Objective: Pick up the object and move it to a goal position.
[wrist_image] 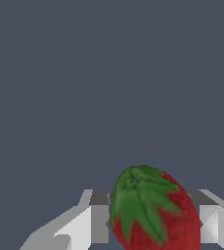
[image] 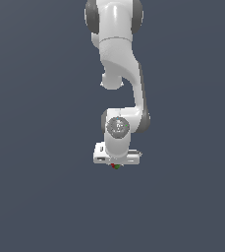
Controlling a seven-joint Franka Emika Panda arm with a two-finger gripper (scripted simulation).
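The strawberry-like object (wrist_image: 155,210), red with a green leafy cap, is seen low in the wrist view, between the two fingers (wrist_image: 99,222) of the gripper (image: 116,164), which are closed on it. In the exterior view it is seen just below centre frame, under the white arm (image: 121,69).

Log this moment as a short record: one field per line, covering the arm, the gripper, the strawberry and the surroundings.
arm: white Franka arm, reaching down from the top of the exterior view
gripper: gripper pointing down, one finger on each side of the fruit
object: red strawberry with green leaves, sitting between the fingers
grasp: fingers flank the strawberry closely; firm contact cannot be confirmed
object in exterior view: tiny red and green speck just under the gripper
surroundings: plain dark grey-blue surface; no goal marker visible
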